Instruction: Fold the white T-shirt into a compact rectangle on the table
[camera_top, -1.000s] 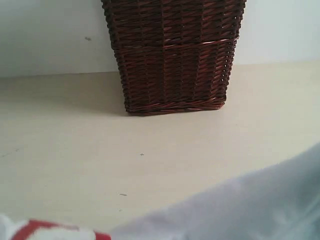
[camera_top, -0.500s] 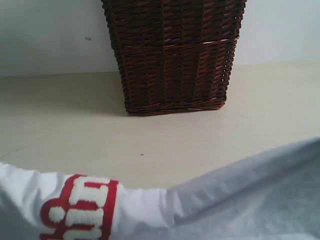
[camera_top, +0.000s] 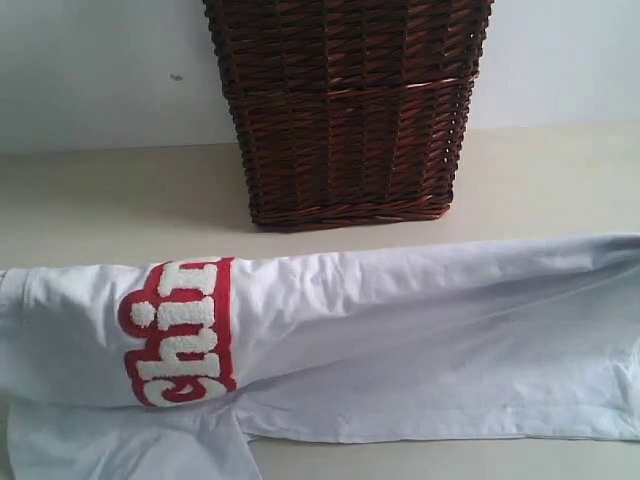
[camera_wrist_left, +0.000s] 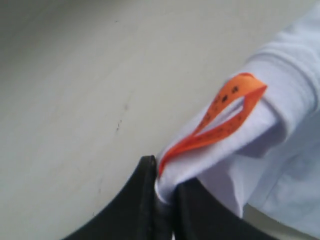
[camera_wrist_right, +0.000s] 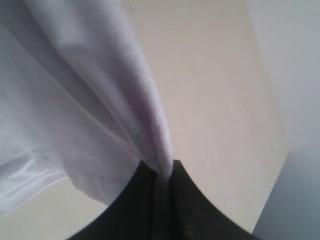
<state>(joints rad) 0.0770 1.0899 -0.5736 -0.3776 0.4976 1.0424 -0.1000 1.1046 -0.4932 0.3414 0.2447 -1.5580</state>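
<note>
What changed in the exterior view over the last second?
The white T-shirt moved up the exterior view, from slivers at the bottom edge to a band across the table, red-outlined letters now showing at left. The wicker basket stayed put.

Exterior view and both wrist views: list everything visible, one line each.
white T-shirt: one, white, stretched sideways in front of the basket, over the table
letters: one patch, fuzzy white outlined in red, on the shirt toward the left of the exterior view
orange tag: one, orange loop with dark marks, on the shirt's edge beside the left gripper
basket: one, dark brown wicker, on the table against the wall
table: one, pale cream
wall: one, off-white, behind the basket
left gripper: one, black, shut on the shirt
right gripper: one, black, shut on a shirt fold
</note>
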